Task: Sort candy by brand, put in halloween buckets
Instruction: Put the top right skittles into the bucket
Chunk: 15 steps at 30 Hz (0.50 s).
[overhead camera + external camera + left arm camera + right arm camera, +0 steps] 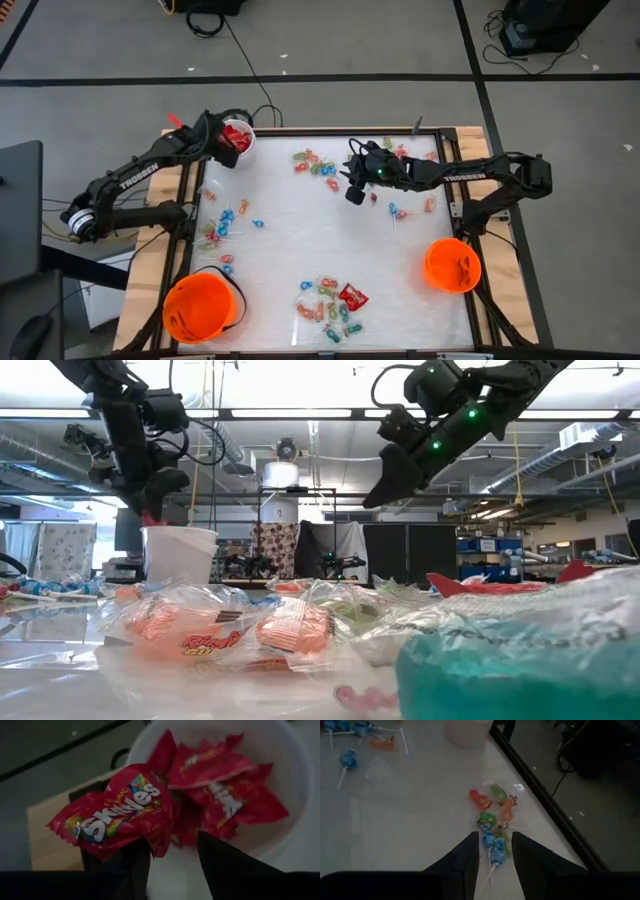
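Red packets fill the white cup (238, 137) upper left; left pincer (172, 855) apart over it, lollipops (492, 822) mostly unsorted.

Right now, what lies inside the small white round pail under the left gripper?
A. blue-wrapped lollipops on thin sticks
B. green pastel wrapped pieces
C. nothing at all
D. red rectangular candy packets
D: the left wrist view shows red rectangular candy packets piled inside the small white round pail, with one more red packet at the left gripper.
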{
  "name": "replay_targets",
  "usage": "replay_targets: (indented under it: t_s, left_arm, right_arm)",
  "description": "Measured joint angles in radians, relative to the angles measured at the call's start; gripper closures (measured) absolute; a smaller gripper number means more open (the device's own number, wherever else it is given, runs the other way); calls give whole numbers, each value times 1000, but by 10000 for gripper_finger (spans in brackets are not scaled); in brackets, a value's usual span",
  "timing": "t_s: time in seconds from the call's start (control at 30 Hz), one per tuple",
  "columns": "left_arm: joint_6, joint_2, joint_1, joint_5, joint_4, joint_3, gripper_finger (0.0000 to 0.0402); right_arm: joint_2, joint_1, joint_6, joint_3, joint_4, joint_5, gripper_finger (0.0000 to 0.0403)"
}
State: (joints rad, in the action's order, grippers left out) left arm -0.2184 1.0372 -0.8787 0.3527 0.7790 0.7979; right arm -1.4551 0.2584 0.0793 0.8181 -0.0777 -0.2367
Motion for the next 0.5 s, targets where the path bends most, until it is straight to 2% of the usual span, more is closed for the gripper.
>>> replay_targets:
  t_s: [0.2, 0.33, 0.5]
  left_arm:
    - [51, 36, -13, -199, -104, 2, 213]
    - [83, 115, -43, -215, -104, 50, 170]
    - [152, 170, -57, -215, -74, 128, 118]
  right_arm:
    - [0, 0, 63, 0, -42, 0, 275]
    - [0, 0, 108, 0, -60, -2, 275]
    - [0, 1, 68, 0, -1, -2, 275]
